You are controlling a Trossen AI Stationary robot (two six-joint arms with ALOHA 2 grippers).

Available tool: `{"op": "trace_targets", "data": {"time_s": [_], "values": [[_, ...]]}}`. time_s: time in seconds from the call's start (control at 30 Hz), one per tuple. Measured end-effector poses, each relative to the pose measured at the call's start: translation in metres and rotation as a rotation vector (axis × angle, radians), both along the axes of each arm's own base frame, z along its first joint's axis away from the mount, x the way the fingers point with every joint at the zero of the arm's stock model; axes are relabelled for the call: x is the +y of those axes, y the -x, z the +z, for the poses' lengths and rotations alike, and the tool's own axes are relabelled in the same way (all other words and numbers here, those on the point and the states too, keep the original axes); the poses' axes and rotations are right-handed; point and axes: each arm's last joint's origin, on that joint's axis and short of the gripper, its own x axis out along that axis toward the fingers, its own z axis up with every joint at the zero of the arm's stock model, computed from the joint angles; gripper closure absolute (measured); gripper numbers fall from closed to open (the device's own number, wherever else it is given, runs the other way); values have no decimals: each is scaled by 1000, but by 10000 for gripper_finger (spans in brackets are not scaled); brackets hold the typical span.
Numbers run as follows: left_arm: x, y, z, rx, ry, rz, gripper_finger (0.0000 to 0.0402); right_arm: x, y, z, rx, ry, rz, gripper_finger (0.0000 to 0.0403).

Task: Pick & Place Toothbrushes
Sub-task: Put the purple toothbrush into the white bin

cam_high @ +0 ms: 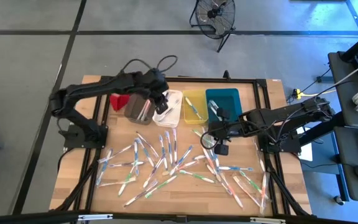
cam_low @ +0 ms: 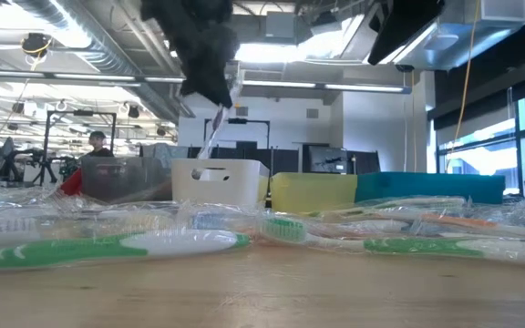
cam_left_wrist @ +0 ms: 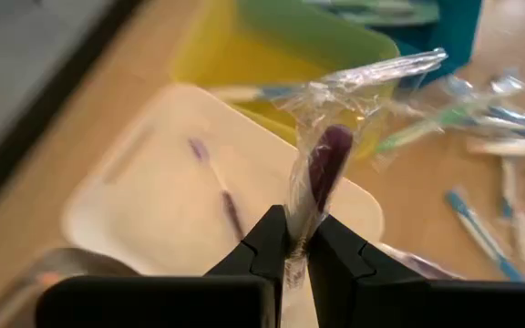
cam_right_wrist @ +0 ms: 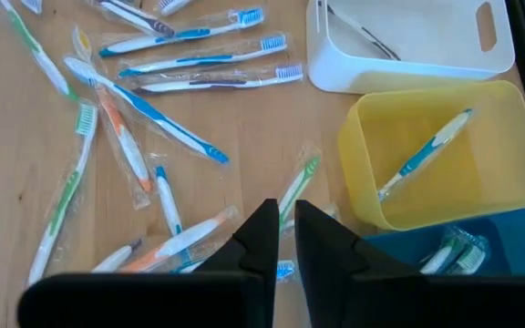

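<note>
Left wrist view | left gripper (cam_left_wrist: 299,248) pinching wrapped purple toothbrush (cam_left_wrist: 326,164) | above white bin (cam_left_wrist: 153,200)

Four bins (cam_high: 178,106) in a row at far side of worktop (cam_high: 185,193); toothbrushes (cam_high: 166,162) scattered across near half. Left claw (cam_high: 161,102) above 2nd bin from left, right claw (cam_high: 213,138) near the rightmost.

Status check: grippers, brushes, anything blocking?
Left gripper shut on wrapped toothbrush over white bin. Right gripper shut, empty, near yellow bin. Nothing blocking.
</note>
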Motion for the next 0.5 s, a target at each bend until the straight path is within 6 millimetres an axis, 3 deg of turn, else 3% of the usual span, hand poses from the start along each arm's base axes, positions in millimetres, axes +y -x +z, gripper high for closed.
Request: {"op": "trace_targets", "data": {"time_s": [0.27,0.5], "values": [[31,-11,-39,104,122,40,379,0,0,0,0,0,0,370],[41,-19,-65,158,188,42,379,0,0,0,-1,0,0,369]]}}
